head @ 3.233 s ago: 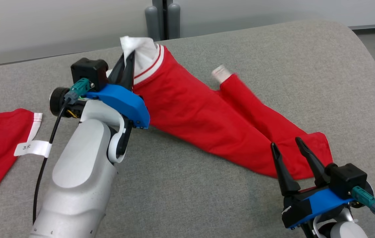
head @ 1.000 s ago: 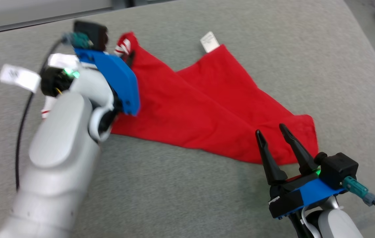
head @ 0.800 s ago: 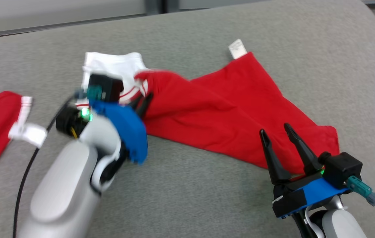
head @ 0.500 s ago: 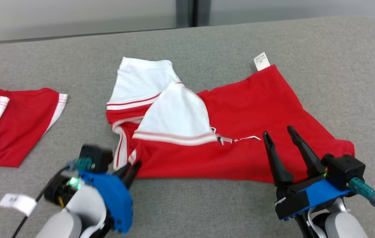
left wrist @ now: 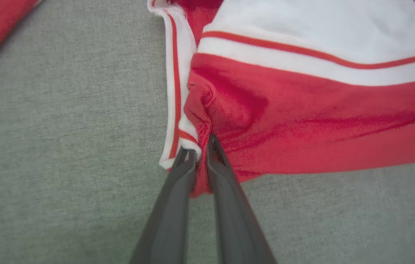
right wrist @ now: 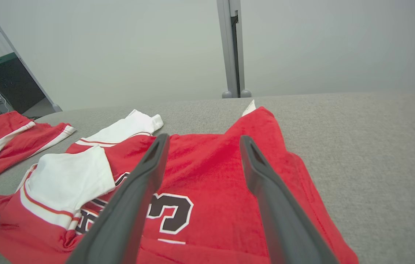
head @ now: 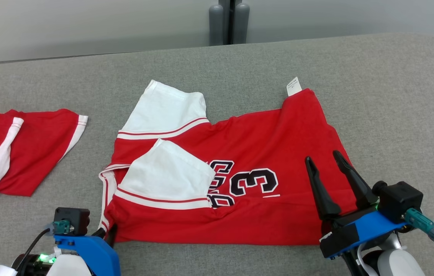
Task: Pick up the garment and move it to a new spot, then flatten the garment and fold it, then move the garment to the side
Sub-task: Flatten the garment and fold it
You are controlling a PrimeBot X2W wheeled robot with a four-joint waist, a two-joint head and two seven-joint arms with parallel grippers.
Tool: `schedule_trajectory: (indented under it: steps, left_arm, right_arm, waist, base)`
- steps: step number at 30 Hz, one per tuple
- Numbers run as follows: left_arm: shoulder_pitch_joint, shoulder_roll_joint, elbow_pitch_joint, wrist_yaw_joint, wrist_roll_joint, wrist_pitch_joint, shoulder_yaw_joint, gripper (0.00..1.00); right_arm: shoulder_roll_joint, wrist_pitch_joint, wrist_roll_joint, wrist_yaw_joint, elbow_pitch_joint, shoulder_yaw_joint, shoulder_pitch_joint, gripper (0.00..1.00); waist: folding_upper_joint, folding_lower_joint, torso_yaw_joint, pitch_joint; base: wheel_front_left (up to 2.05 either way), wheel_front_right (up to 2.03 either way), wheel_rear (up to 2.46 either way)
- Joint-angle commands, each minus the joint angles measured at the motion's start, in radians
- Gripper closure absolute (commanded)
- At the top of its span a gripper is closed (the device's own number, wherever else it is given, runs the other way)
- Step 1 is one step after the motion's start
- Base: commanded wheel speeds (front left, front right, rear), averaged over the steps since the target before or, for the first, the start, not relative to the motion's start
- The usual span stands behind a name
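A red garment [head: 278, 138] lies spread out across the middle of a grey cloth-covered surface [head: 201, 65], its long side running left to right. Its printed side faces up, with a black number 3 [head: 257, 182] outlined in white near the middle. Two white sleeves with red stripes sit at its left end: the far sleeve [head: 167, 111] lies flat on the surface, and the near sleeve [head: 167, 176] is folded over onto the red cloth and covers part of the print. A small white label [head: 293, 86] sticks out at the far right corner.

The left gripper [head: 106, 232] is at the garment's near left corner. In the left wrist view the left gripper [left wrist: 200, 146] is closed on a pinch of red cloth just beside the white and red striped hem, and the cloth bunches up around the fingertips.

The right gripper [head: 322, 156] is over the garment's right end with its fingers spread wide and nothing between them, as the right wrist view [right wrist: 203, 138] also shows. It does not touch the cloth.

A second red garment [head: 29, 145] with white stripes lies at the left edge of the surface, apart from the first. Two grey posts [head: 228, 23] stand behind the surface against a pale wall
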Motion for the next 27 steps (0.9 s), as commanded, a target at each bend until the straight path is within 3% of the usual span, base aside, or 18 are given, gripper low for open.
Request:
schedule_trajectory:
  steps: [1,7,11,19,27]
  left_arm:
    - [0.014,-0.012,-0.014,0.018,-0.009,-0.016,0.013,0.0]
    - [-0.056,-0.015,-0.098,0.045,-0.005,-0.004,0.041,0.0]
    - [-0.181,-0.03,-0.083,0.058,0.012,0.006,0.058,0.0]
    - [-0.465,-0.097,0.25,0.058,0.02,0.01,0.063,0.0]
    - [-0.613,-0.086,0.487,0.03,0.032,0.039,0.05,0.0]
  right_arm:
    - [-0.002,-0.003,0.009,0.0,0.002,-0.003,0.012,0.0]
    - [-0.002,-0.006,0.014,0.0,-0.001,0.0,0.016,0.0]
    - [-0.002,-0.012,0.022,0.0,-0.001,0.017,-0.006,0.0]
    - [-0.002,-0.017,0.024,0.0,0.01,0.067,-0.049,0.0]
    - [-0.002,-0.032,0.028,0.0,0.019,0.085,-0.061,0.0]
  waist:
    - [0.0,0.0001,-0.001,-0.004]
    - [0.0,0.0001,-0.003,-0.001]
    - [0.0,0.0001,-0.015,0.024]
    - [0.0,0.0001,-0.091,0.094]
    - [0.0,0.0001,-0.17,0.154]
  base:
    - [0.0,0.0,0.0]
    - [0.0,0.0,0.0]
    - [0.0,0.0,0.0]
    - [0.0,0.0,0.0]
    - [0.0,0.0,0.0]
